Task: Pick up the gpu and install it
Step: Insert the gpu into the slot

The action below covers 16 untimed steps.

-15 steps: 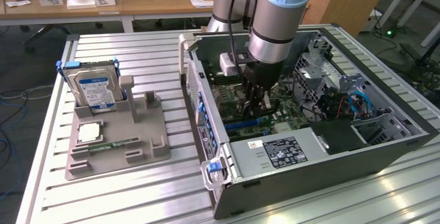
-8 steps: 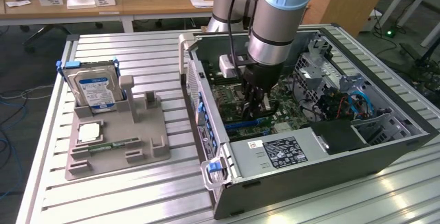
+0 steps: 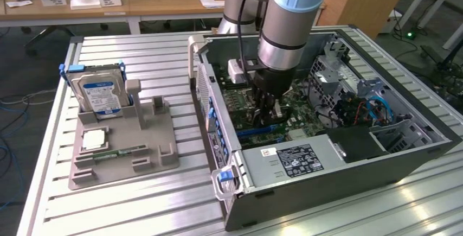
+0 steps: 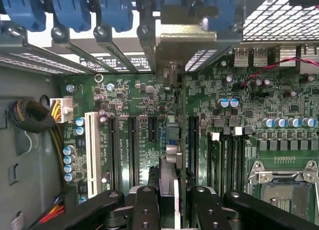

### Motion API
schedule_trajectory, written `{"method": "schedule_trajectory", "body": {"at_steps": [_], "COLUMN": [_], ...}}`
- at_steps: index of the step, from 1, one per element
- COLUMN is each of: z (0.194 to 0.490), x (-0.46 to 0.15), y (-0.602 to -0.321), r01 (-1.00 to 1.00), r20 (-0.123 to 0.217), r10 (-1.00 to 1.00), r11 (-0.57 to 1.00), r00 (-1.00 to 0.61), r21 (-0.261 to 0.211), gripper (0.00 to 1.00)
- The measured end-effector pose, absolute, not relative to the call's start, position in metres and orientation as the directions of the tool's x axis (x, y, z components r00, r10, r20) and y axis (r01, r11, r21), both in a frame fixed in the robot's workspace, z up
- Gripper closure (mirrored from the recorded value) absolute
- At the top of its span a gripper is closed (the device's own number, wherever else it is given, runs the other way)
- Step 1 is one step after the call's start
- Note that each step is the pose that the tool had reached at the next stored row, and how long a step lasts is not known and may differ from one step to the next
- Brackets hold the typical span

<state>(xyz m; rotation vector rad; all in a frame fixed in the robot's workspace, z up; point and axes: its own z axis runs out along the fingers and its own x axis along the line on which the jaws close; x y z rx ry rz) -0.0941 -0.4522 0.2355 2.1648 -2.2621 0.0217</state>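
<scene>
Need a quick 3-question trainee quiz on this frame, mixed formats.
1. True or false: the hard drive lies flat inside the computer case.
2. The fingers grip: A) the gpu B) a memory stick C) a cable.
3. Fill in: the gripper is over the green ____ inside the case.
Key: 1 false, it stands upright in the gray fixture outside the case; 2 A; 3 motherboard.
</scene>
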Motion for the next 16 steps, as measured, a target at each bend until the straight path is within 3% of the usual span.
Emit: {"method": "schedule_trajectory", "body": {"at_steps": [16], "z": [0.2329], "x": [-0.0976], "y": [-0.4522], "r01": [-0.999], "r20": [0.017], "r10": [-0.999], "r11": [0.044], "r00": [-0.044], "r21": [-0.013], "gripper": [0.72]}}
